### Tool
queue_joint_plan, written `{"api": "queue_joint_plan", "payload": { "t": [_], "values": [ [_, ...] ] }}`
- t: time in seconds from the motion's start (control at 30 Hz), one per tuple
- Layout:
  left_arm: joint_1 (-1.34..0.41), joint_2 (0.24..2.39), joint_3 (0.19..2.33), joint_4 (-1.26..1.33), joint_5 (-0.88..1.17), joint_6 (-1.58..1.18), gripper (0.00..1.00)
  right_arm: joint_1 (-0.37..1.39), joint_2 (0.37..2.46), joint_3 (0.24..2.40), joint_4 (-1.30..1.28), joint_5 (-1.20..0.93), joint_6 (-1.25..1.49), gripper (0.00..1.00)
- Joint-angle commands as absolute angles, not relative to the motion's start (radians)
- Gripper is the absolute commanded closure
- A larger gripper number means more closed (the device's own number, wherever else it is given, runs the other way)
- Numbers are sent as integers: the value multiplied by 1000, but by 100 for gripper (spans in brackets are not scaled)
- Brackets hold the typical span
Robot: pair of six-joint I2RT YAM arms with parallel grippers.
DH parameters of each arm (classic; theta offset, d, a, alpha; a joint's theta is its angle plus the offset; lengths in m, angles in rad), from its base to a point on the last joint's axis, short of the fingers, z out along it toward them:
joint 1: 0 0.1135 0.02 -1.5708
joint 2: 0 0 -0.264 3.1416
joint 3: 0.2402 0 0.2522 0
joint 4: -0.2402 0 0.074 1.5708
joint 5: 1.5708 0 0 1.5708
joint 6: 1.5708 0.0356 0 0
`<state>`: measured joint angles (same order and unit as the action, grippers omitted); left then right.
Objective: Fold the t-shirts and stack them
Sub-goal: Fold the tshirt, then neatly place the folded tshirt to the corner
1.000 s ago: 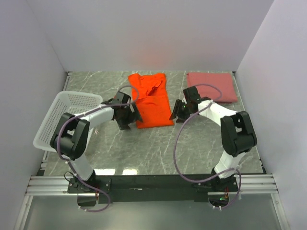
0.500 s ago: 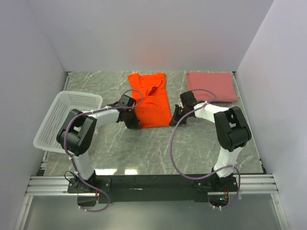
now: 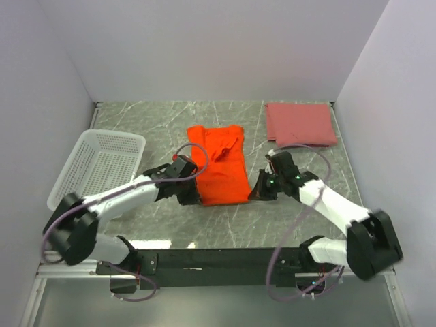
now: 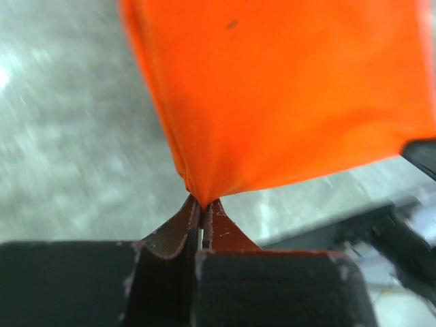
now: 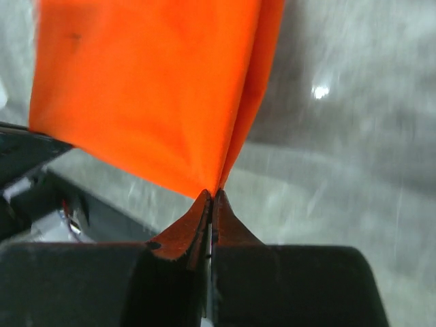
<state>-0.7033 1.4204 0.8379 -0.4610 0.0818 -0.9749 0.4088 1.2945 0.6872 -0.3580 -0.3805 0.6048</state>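
Note:
The orange t-shirt (image 3: pixel 219 165) lies lengthwise in the middle of the table, folded into a long strip. My left gripper (image 3: pixel 194 197) is shut on its near left corner, and the left wrist view shows the orange cloth (image 4: pixel 286 95) pinched between the fingertips (image 4: pixel 202 204). At the near right corner my right gripper (image 3: pixel 255 194) is shut on the same shirt (image 5: pixel 150 88), its tips (image 5: pixel 211 197) closed on the fabric. The pink t-shirt (image 3: pixel 300 123) rests folded flat at the back right, away from both grippers.
A white mesh basket (image 3: pixel 95 167) stands at the left side, close to the left arm. Grey walls close in the marbled table (image 3: pixel 163 119) on three sides. A black rail (image 3: pixel 225 259) runs along the near edge by the arm bases.
Both grippers closed on the near corners of the orange t-shirt and pulled it toward the near edge. Both arms have drawn back and risen.

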Motion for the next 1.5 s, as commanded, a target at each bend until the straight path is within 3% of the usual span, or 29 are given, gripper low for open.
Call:
{"api": "queue_joint_plan", "payload": {
  "t": [0.0, 0.17, 0.37, 0.93, 0.97, 1.0, 1.03, 1.07, 1.1, 1.13, 1.17, 1.37, 1.47],
  "values": [
    [-735, 1272, 856, -572, 54, -1025, 99, 413, 1125, 682, -492, -333, 591, 100],
    [-729, 1273, 1044, -652, -47, -977, 99, 400, 1075, 811, -558, -292, 586, 100],
    [-595, 1422, 1187, -571, -40, -913, 99, 354, 1265, 1054, -508, -267, 589, 100],
    [-327, 2003, 1730, -428, -12, -759, 98, 265, 2146, 1959, -494, -261, 525, 100],
    [-319, 2073, 1764, -433, -9, -755, 98, 262, 2211, 2033, -502, -265, 519, 96],
    [-307, 2109, 1837, -464, 15, -747, 94, 262, 2244, 2072, -515, -271, 503, 75],
    [-302, 2143, 1873, -491, 15, -752, 88, 259, 2273, 2109, -526, -282, 494, 63],
    [-298, 2190, 1899, -509, 20, -750, 74, 259, 2316, 2173, -537, -302, 482, 55],
    [-295, 2203, 1916, -518, 24, -747, 55, 259, 2330, 2199, -561, -308, 474, 50],
    [-293, 2206, 1922, -514, 20, -746, 15, 258, 2339, 2215, -568, -313, 453, 44],
    [-293, 2195, 1914, -503, 18, -739, 1, 258, 2329, 2206, -572, -308, 446, 41],
    [-293, 2041, 1774, -440, 3, -744, 1, 279, 2174, 1901, -486, -267, 400, 34],
    [-293, 1939, 1680, -471, -60, -750, 0, 310, 2171, 1875, -549, -186, 351, 32]
  ]
}}
